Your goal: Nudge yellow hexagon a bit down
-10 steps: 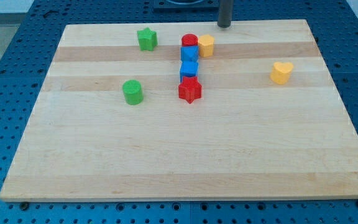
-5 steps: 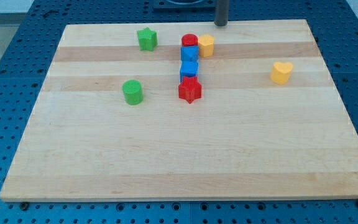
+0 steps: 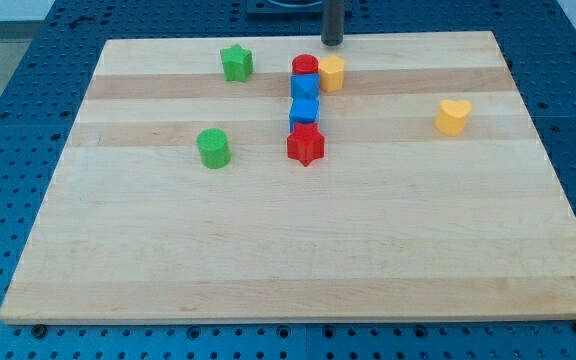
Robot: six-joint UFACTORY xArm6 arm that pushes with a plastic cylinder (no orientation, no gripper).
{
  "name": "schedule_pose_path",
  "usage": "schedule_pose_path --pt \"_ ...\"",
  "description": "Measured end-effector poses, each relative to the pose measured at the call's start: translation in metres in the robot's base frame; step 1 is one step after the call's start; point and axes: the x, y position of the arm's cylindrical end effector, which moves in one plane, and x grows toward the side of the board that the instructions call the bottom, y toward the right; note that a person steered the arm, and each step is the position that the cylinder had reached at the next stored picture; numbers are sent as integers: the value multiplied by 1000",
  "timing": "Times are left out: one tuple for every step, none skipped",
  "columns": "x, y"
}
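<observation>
Hovering at the board's top edge, my tip [image 3: 332,42] sits at about twelve o'clock from the yellow hexagon [image 3: 331,73], just above it and apart from it, touching no block. I carry no pincer at all, only this bare rod, so it has hold of nothing.

The yellow hexagon stands near the top of the wooden board [image 3: 268,260], touching or almost touching the red cylinder [image 3: 305,66] at its nine o'clock. Below that red piece run two blue blocks, the upper one [image 3: 305,87] triangular and the lower one [image 3: 305,111] a cube, ending in a red star [image 3: 306,145] at six o'clock. A green star [image 3: 236,63], a green cylinder [image 3: 213,147] and a yellow heart [image 3: 453,116] lie well apart.

I judge the hexagon small, rigid and light, likely to slide easily on smooth wood. It wants a centred push on its top face, since an off-centre touch could turn it into the red cylinder.
</observation>
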Motion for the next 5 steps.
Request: schedule_pose_path --pt "-1 0" --pt "-2 0" --pt "-2 0" --pt "-2 0" --pt "-2 0"
